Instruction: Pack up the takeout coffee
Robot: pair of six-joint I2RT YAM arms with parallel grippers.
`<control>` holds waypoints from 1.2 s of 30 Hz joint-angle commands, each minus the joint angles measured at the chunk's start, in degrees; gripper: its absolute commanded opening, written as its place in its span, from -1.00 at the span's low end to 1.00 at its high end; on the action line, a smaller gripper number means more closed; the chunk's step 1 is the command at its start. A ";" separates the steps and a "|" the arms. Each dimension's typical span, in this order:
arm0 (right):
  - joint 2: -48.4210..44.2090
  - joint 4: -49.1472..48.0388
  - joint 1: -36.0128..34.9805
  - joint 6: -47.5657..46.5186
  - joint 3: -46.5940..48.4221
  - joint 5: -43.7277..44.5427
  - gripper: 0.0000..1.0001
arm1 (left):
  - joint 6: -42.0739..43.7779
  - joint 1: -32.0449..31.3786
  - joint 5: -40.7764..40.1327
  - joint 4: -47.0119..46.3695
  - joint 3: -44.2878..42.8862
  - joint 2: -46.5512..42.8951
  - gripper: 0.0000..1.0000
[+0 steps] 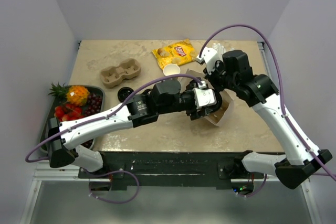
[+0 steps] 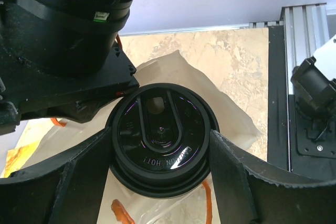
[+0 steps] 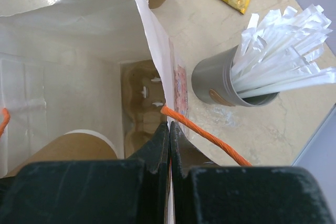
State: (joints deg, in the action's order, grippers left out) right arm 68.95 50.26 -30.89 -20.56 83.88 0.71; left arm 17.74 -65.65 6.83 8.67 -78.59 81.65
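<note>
The takeout coffee is a tan cup under a black lid that reads "CAUTION HOT". My left gripper is shut on it, one finger pressing each side of the lid. It hangs over the mouth of the white paper bag, where my left gripper reaches in. The cup's tan wall shows inside the bag. My right gripper is shut on the bag's upper edge, beside an orange cord handle. Seen from above, the right gripper sits at the bag's far side.
A pulp carrier lies in the bottom of the bag. On the table are another carrier, a loose black lid, an open cup, a chips bag and a grey cup of straws. A fruit tray sits left.
</note>
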 commanded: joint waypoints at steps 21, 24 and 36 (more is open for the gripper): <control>0.92 -4.47 7.60 9.74 -0.29 2.98 -1.00 | -9.04 0.52 -5.16 -17.37 0.99 -4.91 -1.00; 1.45 -4.38 8.39 9.83 -0.12 2.19 -1.00 | -9.12 0.87 -4.03 -16.75 -0.51 -6.50 -1.00; 2.33 -3.94 9.54 9.04 -0.03 1.23 -1.00 | -2.64 11.33 -2.07 -5.18 -5.63 -15.01 -1.00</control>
State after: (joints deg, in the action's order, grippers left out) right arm 72.10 47.97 -21.67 -11.97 83.29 3.29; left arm 9.96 -58.24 7.25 -3.11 -82.96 72.36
